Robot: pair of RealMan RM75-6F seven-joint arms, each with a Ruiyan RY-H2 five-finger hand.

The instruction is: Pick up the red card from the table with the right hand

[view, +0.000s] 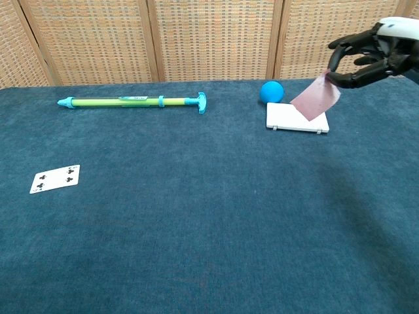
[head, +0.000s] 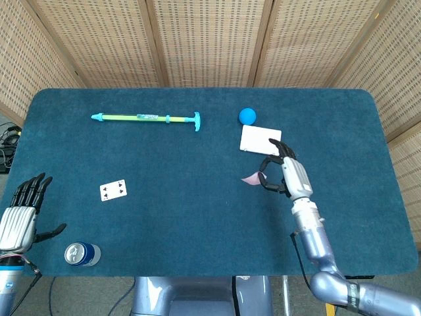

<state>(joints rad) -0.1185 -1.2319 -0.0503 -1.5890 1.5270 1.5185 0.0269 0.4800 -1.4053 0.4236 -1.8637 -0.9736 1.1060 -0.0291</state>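
My right hand point(head: 284, 173) point(view: 376, 52) pinches the red card point(head: 251, 178) point(view: 315, 98) by one edge, well above the blue table point(head: 184, 217). The card hangs tilted from the fingertips, in front of the white box in the chest view. My left hand point(head: 21, 214) hovers at the table's near left edge, fingers spread, holding nothing; the chest view does not show it.
A white flat box point(head: 260, 140) point(view: 296, 118) and a blue ball point(head: 247, 116) point(view: 272, 91) lie at the back right. A green and cyan syringe-like stick point(head: 148, 118) point(view: 134, 102) lies at the back. A clubs playing card point(head: 113, 190) point(view: 55, 178) and a can point(head: 82, 254) sit near left.
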